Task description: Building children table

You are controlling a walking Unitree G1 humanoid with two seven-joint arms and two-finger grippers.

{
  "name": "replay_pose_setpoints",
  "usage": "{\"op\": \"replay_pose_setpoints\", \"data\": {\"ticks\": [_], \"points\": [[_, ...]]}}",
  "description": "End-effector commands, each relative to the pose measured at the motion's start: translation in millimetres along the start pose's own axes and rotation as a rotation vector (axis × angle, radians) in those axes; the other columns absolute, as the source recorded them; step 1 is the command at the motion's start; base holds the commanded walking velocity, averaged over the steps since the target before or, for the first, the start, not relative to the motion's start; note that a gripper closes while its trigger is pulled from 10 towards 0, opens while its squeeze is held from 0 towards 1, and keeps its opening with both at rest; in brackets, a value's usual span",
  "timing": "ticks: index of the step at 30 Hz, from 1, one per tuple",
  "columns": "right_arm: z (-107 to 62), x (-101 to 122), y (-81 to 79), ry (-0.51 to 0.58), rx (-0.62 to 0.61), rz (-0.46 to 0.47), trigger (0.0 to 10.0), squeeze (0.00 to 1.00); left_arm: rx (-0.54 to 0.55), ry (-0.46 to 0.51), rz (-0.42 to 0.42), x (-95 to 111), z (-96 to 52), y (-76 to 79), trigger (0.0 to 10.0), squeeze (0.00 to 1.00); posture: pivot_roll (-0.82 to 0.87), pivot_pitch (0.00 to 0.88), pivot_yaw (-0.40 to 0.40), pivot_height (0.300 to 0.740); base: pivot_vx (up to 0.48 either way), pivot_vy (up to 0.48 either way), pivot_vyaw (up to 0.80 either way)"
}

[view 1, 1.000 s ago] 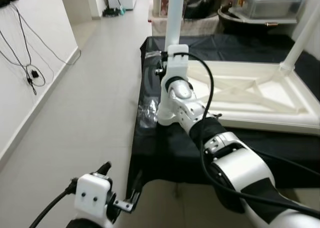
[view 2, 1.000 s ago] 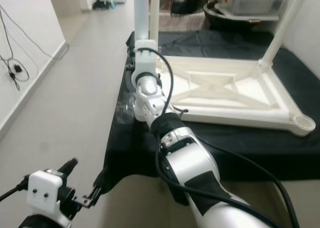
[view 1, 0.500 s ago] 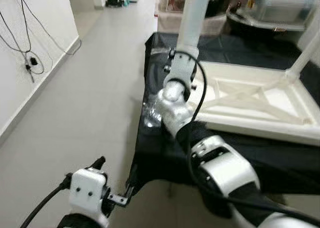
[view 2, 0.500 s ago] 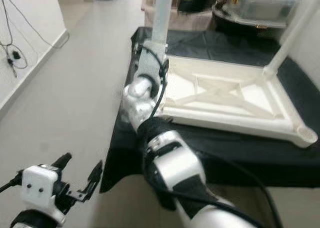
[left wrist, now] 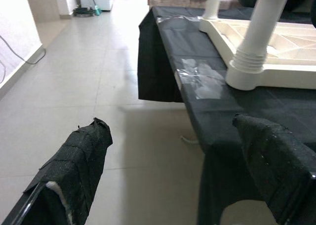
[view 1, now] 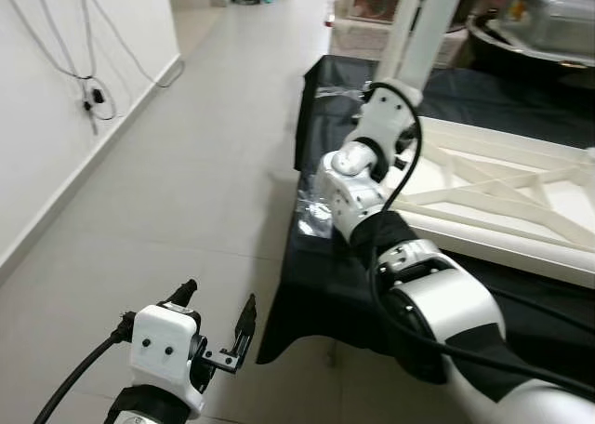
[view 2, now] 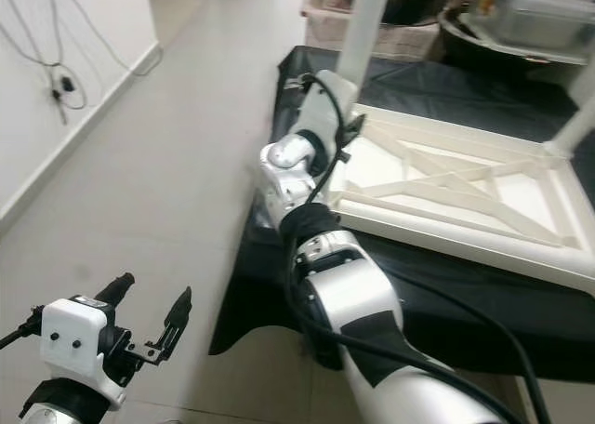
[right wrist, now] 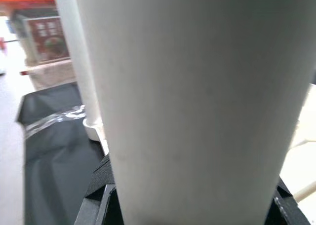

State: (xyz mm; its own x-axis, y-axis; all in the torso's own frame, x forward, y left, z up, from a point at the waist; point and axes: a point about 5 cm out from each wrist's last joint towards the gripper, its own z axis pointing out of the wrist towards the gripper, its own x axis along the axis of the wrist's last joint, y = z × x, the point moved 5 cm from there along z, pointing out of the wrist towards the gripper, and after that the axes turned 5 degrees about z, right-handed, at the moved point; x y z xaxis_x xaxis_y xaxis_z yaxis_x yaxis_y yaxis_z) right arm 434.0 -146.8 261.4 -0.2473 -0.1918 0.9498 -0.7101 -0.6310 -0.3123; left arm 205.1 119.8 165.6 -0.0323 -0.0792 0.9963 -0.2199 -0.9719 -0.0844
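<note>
The white table frame [view 1: 502, 196] lies upside down on a black cloth [view 1: 321, 284]. At the frame's near corner, the right gripper [right wrist: 192, 205] wraps its fingers around the upright white leg [right wrist: 192, 96], pinching it. The left gripper [view 1: 218, 326] hangs over the grey floor [view 1: 186, 192] beside the cloth, fingers spread, holding nothing.

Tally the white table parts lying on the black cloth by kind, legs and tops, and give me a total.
Upright legs: 3 (near leg, far leg, right-hand leg)
Tabletop, upside down: 1
Total: 4
</note>
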Motion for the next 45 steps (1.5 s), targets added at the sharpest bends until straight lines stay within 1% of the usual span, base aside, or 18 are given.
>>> {"op": "replay_pose_setpoints", "data": {"ticks": [1,2,4,8,10,11,12,13,15,16,18,19,21,27,35,36,45], "points": [[13.9,-56,56.7,-0.246,-0.264,-0.023,10.0,0.00,-0.016,-0.035,-0.005,-8,-0.2,2.9,10.0,0.00,0.09,0.200,-0.027,0.740,0.000,0.000,0.00],[13.9,-56,56.7,-0.246,-0.264,-0.023,10.0,0.00,-0.016,-0.035,-0.005,-8,-0.2,2.9,10.0,0.00,0.09,0.200,-0.027,0.740,0.000,0.000,0.00],[12.1,-54,54.7,-0.212,-0.255,-0.039,10.0,0.00,-0.021,-0.037,-0.003,-9,0.0,3.0,10.0,0.00,0.09,0.198,-0.023,0.740,0.000,0.000,0.00],[7.8,-56,50.5,-0.215,-0.236,-0.042,10.0,0.00,-0.022,-0.036,-0.005,-8,0.4,3.0,10.0,0.00,0.09,0.198,-0.025,0.740,0.000,0.000,0.00],[1.9,-59,43.5,-0.208,-0.192,-0.059,10.0,0.00,-0.026,-0.035,-0.010,-8,1.3,4.5,10.0,0.00,0.09,0.198,-0.025,0.740,0.000,0.000,0.00],[1.9,-59,43.5,-0.208,-0.192,-0.059,10.0,0.00,-0.026,-0.035,-0.010,-8,1.3,4.5,10.0,0.00,0.09,0.198,-0.025,0.740,0.000,0.000,0.00],[-1.6,-58,38.0,-0.189,-0.159,-0.071,10.0,0.00,-0.067,-0.039,-0.027,-9,1.4,10.8,10.0,0.00,0.09,0.198,-0.025,0.740,0.000,0.000,0.00],[-6.8,-60,32.3,-0.191,-0.129,-0.069,10.0,0.00,-0.146,-0.042,-0.039,-8,0.3,23.1,10.0,0.00,0.09,0.198,-0.025,0.740,0.000,0.000,0.00],[-13.2,-61,25.7,-0.187,-0.094,-0.075,10.0,0.00,-0.261,-0.046,-0.053,-7,-3.3,41.2,10.0,0.00,0.09,0.198,-0.025,0.740,0.000,0.000,0.00],[-13.2,-61,25.7,-0.187,-0.094,-0.075,10.0,0.00,-0.261,-0.046,-0.053,-7,-3.3,41.2,10.0,0.00,0.09,0.198,-0.025,0.740,0.000,0.000,0.00],[-18.7,-63,21.5,-0.183,-0.072,-0.088,10.0,0.00,-0.325,-0.035,-0.057,-5,-6.0,52.9,10.0,0.00,0.09,0.196,-0.021,0.740,0.000,0.000,0.00],[-22.5,-65,19.8,-0.197,-0.065,-0.081,10.0,0.00,-0.336,-0.033,-0.056,-5,-6.4,56.3,10.0,0.00,0.09,0.195,-0.021,0.740,0.000,0.000,0.00],[-23.8,-67,19.4,-0.215,-0.065,-0.070,10.0,0.00,-0.334,-0.035,-0.061,-6,-6.3,56.4,10.0,0.00,0.09,0.195,-0.021,0.740,0.000,0.000,0.00],[-26.2,-69,16.7,-0.213,-0.042,-0.069,10.0,0.00,-0.304,-0.032,-0.049,-6,-5.1,51.6,10.0,0.00,0.09,0.195,-0.023,0.740,0.000,0.000,0.00],[-27.4,-70,14.9,-0.216,-0.024,-0.063,10.0,0.00,-0.290,-0.040,-0.030,-9,-5.9,49.0,10.0,0.00,0.09,0.189,-0.023,0.740,0.000,0.000,0.00],[-27.5,-71,14.6,-0.223,-0.017,-0.053,10.0,1.00,-0.286,-0.043,-0.028,-10,-6.1,48.3,10.0,0.00,0.09,0.187,-0.024,0.740,0.000,0.000,0.00],[-29.7,-72,10.1,-0.239,0.018,-0.029,10.0,1.00,-0.272,-0.046,-0.020,-11,-6.5,46.5,10.0,0.00,0.09,0.181,-0.024,0.740,0.000,0.000,0.00]]}}
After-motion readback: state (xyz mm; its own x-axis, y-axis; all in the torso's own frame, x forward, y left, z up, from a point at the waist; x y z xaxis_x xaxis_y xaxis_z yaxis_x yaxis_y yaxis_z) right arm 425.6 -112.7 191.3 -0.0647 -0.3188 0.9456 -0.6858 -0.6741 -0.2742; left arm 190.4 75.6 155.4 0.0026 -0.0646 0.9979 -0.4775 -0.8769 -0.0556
